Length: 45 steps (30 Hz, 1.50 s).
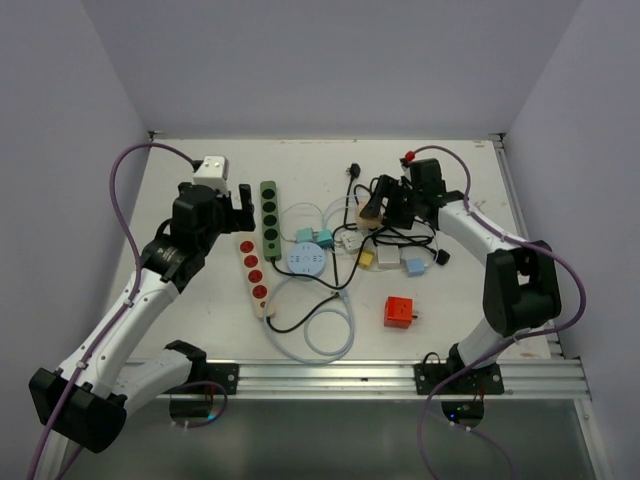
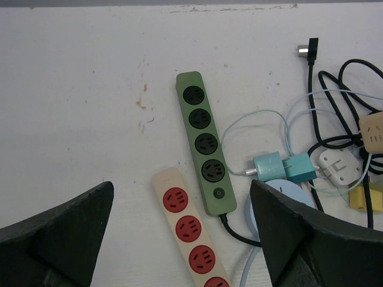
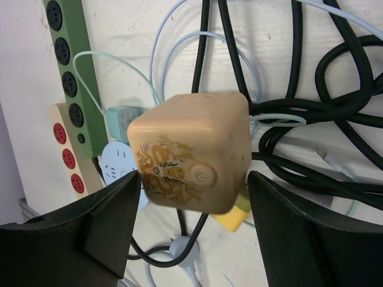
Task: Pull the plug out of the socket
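Observation:
A beige cube socket [image 3: 191,158] with a dragon print and a power button sits between the fingers of my right gripper [image 3: 193,176]. Both fingers meet its sides and it looks tilted and raised off the table. In the top view the cube [image 1: 371,206] is at the tip of my right gripper [image 1: 386,206], over a tangle of black cables [image 1: 405,235]. A yellow plug [image 3: 234,219] shows just under the cube; I cannot tell whether it is plugged in. My left gripper [image 2: 181,185] is open and empty above the strips, also seen in the top view [image 1: 228,200].
A green power strip [image 1: 269,212] and a cream strip with red sockets [image 1: 253,272] lie left of centre. Teal plugs [image 1: 313,238], a round pale-blue socket [image 1: 305,258], a white adapter [image 1: 348,240], a pale-blue cube [image 1: 414,266] and an orange cube [image 1: 398,312] lie around the cables.

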### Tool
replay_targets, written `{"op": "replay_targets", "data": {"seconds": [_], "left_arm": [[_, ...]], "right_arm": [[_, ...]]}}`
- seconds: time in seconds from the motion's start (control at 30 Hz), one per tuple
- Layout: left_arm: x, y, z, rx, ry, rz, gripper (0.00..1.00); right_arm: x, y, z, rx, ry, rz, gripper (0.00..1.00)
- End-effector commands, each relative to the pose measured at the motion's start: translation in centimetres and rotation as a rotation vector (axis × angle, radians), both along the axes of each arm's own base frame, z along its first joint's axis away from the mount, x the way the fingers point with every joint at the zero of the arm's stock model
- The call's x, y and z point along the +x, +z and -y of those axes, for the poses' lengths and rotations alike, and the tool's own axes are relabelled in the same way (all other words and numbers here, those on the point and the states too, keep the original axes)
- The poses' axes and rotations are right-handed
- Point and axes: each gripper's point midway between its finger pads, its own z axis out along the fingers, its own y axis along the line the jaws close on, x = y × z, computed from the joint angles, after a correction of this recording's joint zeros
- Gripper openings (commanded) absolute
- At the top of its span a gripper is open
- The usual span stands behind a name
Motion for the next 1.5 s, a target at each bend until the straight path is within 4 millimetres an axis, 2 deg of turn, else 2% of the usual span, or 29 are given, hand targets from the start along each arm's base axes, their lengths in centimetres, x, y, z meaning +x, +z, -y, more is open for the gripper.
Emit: {"op": "replay_targets", "data": {"seconds": [0.0,0.2,0.47,0.53,0.57,0.77,0.8,0.83,0.97,1.23,1.47], "left_arm": [[0.2,1.5,-0.1,-0.001,-0.005,0.046,1.0],[0.1,1.5,0.0,-0.005,-0.012,0.048,0.99],[0.1,1.4,0.2,-0.013,-0.019,0.048,1.0],[0.1,1.3,0.3,-0.02,-0.017,0.045,1.0],[0.2,1.3,0.3,-0.024,-0.016,0.043,1.0],[-0.1,2.3,-0.8,-0.044,0.05,0.083,1.0],[-0.1,2.6,-1.0,-0.05,0.064,0.093,1.0],[-0.1,2.7,-1.6,-0.046,0.096,0.102,1.0],[-0.6,3.7,-2.7,-0.054,0.149,0.149,1.0],[-0.5,3.2,-3.8,-0.016,0.201,0.142,1.0],[-0.2,2.4,-4.1,0.007,0.221,0.121,0.99]], "right_arm": [[0.1,2.1,0.5,-0.026,0.008,0.047,0.78],[-0.9,4.2,1.1,-0.049,0.015,0.075,0.8],[-2.6,8.7,2.3,-0.064,0.002,0.178,0.8],[-3.2,9.1,2.8,-0.093,0.001,0.19,0.8],[-3.6,10.0,3.2,-0.103,-0.006,0.216,0.8],[-5.0,10.8,8.3,-0.309,-0.157,0.271,0.83],[-5.5,11.5,9.1,-0.319,-0.191,0.293,0.83],[-5.8,10.6,10.4,-0.369,-0.245,0.282,0.83],[-7.2,9.6,13.1,-0.435,-0.356,0.309,0.88],[-7.4,9.6,12.4,-0.404,-0.338,0.284,0.91],[-7.6,9.5,12.8,-0.407,-0.356,0.309,0.91]]}}
